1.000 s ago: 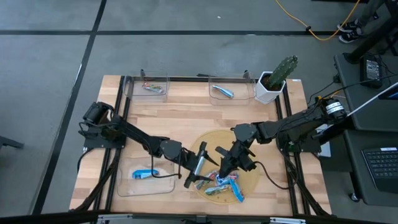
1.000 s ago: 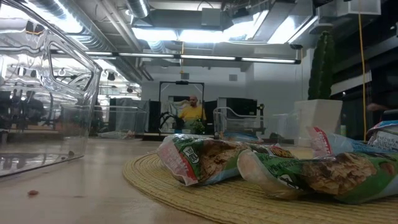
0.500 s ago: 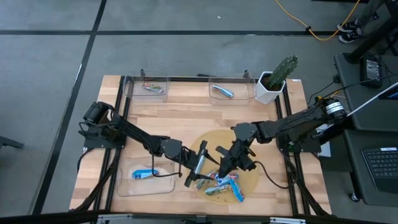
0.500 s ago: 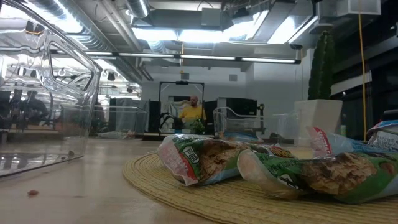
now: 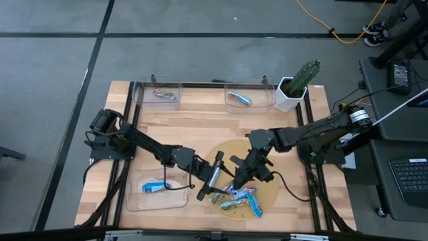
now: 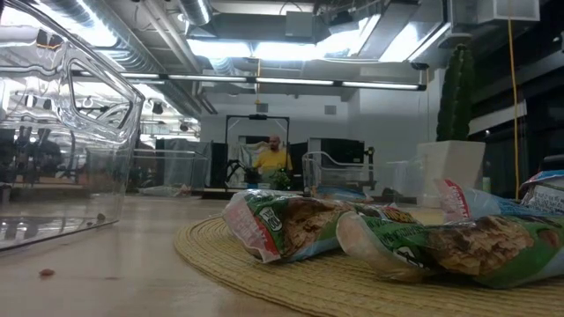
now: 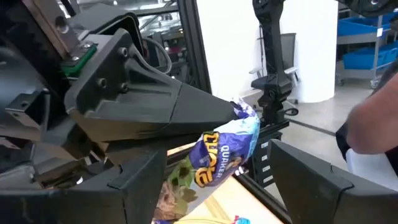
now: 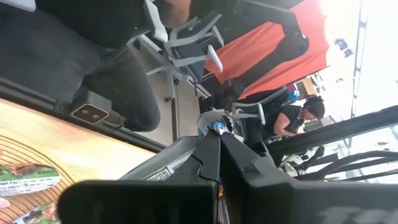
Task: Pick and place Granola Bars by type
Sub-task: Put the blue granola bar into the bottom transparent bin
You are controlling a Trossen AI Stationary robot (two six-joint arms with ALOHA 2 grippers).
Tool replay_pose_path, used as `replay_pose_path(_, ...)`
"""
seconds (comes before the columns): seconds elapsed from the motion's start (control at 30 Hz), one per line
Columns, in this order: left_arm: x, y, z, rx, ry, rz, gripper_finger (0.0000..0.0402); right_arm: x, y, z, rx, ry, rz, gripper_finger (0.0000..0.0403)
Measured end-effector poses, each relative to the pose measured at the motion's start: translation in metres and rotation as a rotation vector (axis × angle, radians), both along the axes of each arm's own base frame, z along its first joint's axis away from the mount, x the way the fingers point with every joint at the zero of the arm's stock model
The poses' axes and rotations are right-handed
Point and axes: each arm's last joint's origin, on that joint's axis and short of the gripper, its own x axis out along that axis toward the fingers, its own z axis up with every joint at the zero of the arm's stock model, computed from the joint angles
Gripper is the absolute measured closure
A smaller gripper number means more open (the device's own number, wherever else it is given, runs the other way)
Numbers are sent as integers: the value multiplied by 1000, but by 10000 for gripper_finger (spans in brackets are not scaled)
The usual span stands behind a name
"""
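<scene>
A blue-wrapped granola bar (image 7: pixel 224 149) hangs over the round woven mat (image 5: pixel 267 167), with my right gripper (image 5: pixel 234 179) shut on it. My left gripper (image 5: pixel 212 177) faces it from the table's left, open. Its two fingers (image 7: pixel 140 180) stand on either side of the bar's lower part, and no touch shows. Several more bars, green and blue, lie heaped on the mat (image 5: pixel 239 196); the low view shows the green ones (image 6: pixel 291 224). One blue bar (image 5: pixel 157 187) lies in the near left tray. My right gripper pinches the blue bar's crimped top end (image 7: pixel 238 112) between its two shut fingers, only at their free ends. The fingers come nearly level from the table's right. The bar hangs tilted below them, clear of the mat, with a bit of blue past the fingertips (image 8: pixel 217 126).
Two clear trays stand along the far edge, one with a multicoloured bar (image 5: pixel 164 94), one with a blue bar (image 5: pixel 239 98). A potted cactus (image 5: pixel 295 86) stands at the far right corner. Bare wood lies between the trays and the mat. A person sits in the room beyond (image 6: pixel 271 158).
My right gripper has risen a little with the blue bar, which stays hanging from its fingertips. My left gripper has stayed open in place.
</scene>
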Motion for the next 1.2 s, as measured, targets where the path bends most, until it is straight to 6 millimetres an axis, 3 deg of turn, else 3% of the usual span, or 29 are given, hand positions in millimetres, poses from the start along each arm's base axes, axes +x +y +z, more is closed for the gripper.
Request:
replay_pose_path(0.57, 0, 0, 0, 8, 0, 3, 207, 2, -7, 2, -5, -45, -3, 398)
replay_pose_path(0.97, 0, 0, -1, 56, -17, 27, 337, 3, -8, 3, 18, -27, -33, 396)
replay_pose_path(1.2, 0, 0, 0, 56, -14, 35, 382, 1, -6, 7, 51, 17, -91, 353)
